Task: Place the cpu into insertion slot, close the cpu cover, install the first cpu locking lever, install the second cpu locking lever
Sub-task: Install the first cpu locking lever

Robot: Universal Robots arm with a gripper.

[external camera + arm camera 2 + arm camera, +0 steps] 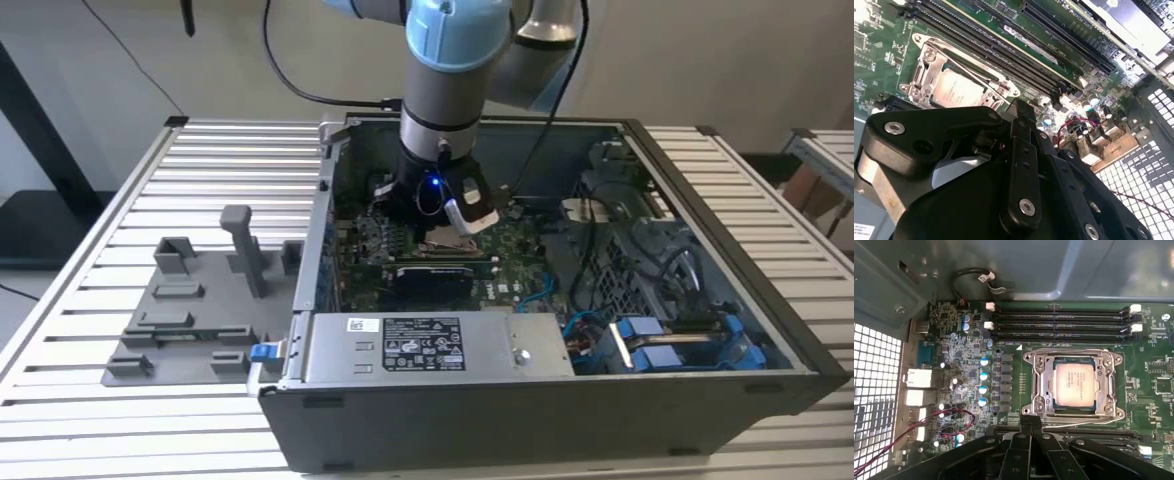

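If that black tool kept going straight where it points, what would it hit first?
Most likely the silvery rim of the cpu cover around the cpu; the tool ends right at that edge. Depth is unclear, so possibly the green board alongside.

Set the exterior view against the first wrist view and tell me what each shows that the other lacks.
The exterior view adds the robot arm, the slatted table, a grey fixture tray and the case's labelled metal box. The first wrist view adds a close look at the cpu lying in the insertion slot, framed by the cpu cover, plus the memory slots. Both share the green motherboard and the black pincer over it.
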